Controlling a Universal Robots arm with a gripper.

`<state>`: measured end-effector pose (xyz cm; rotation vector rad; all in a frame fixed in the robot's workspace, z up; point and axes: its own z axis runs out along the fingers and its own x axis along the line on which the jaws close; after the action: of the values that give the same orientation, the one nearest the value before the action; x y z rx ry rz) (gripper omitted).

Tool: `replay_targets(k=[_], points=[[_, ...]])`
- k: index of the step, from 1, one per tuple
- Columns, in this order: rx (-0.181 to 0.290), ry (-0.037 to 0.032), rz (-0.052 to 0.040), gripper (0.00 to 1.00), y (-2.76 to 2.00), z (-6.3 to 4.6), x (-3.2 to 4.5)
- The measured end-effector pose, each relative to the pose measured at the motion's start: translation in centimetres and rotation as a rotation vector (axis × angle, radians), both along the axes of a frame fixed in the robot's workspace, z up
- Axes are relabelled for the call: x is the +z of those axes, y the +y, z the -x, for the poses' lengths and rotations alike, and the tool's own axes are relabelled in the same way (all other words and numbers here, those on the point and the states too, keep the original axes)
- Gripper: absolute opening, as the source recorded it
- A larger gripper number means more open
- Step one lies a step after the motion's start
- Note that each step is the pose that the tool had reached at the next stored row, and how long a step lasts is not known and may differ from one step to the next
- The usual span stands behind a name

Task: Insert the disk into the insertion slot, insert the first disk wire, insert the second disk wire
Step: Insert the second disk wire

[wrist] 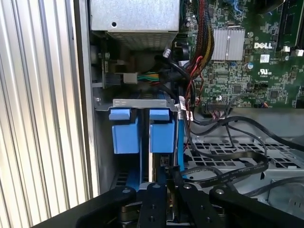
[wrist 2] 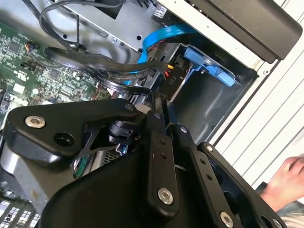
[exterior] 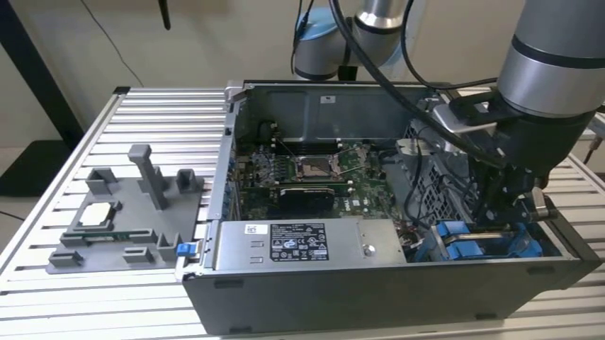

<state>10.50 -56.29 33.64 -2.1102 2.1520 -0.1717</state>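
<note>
My gripper (exterior: 498, 216) reaches down into the front corner of the open computer case, at the exterior view's right. Its fingers (wrist: 159, 183) stand close together on the end of the disk (wrist: 162, 135), of which I see the blue carrier and a thin silver edge standing upright. The disk sits in the insertion slot (wrist: 137, 102), a grey metal bay with blue rails (exterior: 477, 244), beside a second blue tab (wrist: 126, 133). Black flat wires (wrist: 223, 171) lie loose over the perforated cage next to the gripper (wrist: 168, 179). In the second wrist view the gripper (wrist 2: 162, 114) points at a blue tab (wrist 2: 209, 64).
The grey labelled power supply (exterior: 297, 244) lies along the case's front wall. The motherboard (exterior: 302, 170) fills the case floor. A grey fixture with parts (exterior: 123, 219) stands on the slatted table at the exterior view's left. A person's hand (wrist 2: 285, 180) rests outside the case.
</note>
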Motion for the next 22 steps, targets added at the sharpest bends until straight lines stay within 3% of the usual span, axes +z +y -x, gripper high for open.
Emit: replay_targets(k=[15,22], points=[[-0.018,-0.0001,-0.0005,0.0,0.03,0.0,0.41],[-0.018,-0.0041,-0.0013,0.0,0.15,0.0,0.41]])
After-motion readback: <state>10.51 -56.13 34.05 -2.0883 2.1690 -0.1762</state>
